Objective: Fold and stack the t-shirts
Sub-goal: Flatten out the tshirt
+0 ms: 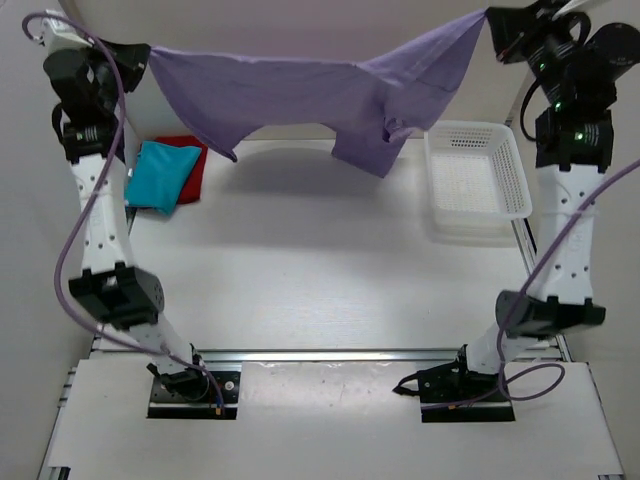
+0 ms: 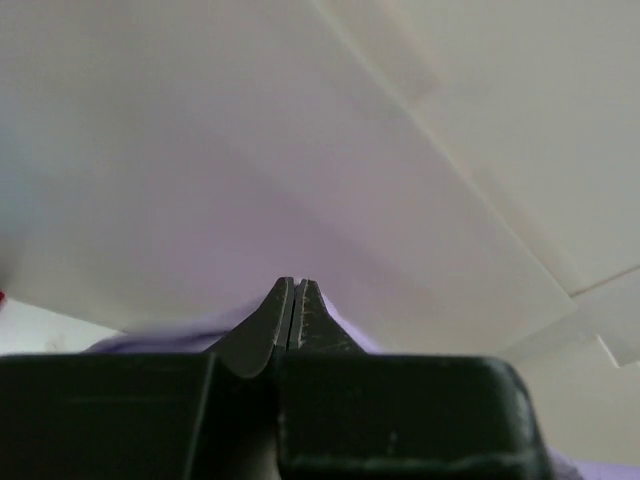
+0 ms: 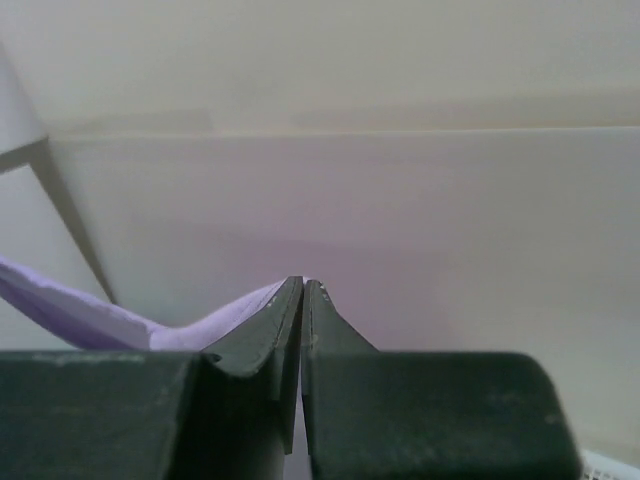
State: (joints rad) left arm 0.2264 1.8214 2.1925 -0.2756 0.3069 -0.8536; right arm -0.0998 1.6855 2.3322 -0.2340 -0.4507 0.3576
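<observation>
Near edge: both arm bases are bolted on a metal rail [image 1: 330,353]. The left arm [image 1: 100,220] and right arm [image 1: 565,230] each rise w/ elbow bent and reach up toward the far side.

Mid: white surface [image 1: 320,290], w/ a soft shadow over its far part, under the hanging cloth.

Far-left on the surface: the teal tee [image 1: 160,178] is folded into a small packet and lies tilted. It sits partly on top of the red tee [image 1: 198,172], which shows only as a strip along the teal one's far and right sides. Both are just beside the left arm's upper link and well apart from the basket.

Far-right: white mesh basket [image 1: 465,127], flat on the surface, just beside the right arm.

Farthest & highest: the lavender tee [image 1: 290,95] is up off the surface, strung in the air btwn the two claws and spread wide across the far side. It sags in the middle. One sleeve droops at lower left. A bigger fold hangs lower at centre-right, near the basket's far-left corner in the top view; can't tell if its tip touches anything.

Left claw [image 2: 295,284]: jaws pressed tight together w/ the tips meeting, and lavender cloth shows at both sides of them in the wrist view. It has the tee's left end pinched.

Right claw [image 3: 303,284]: same, jaws closed to a hairline, cloth trailing off to the left of the tips. It grips the tee's right end.
</observation>
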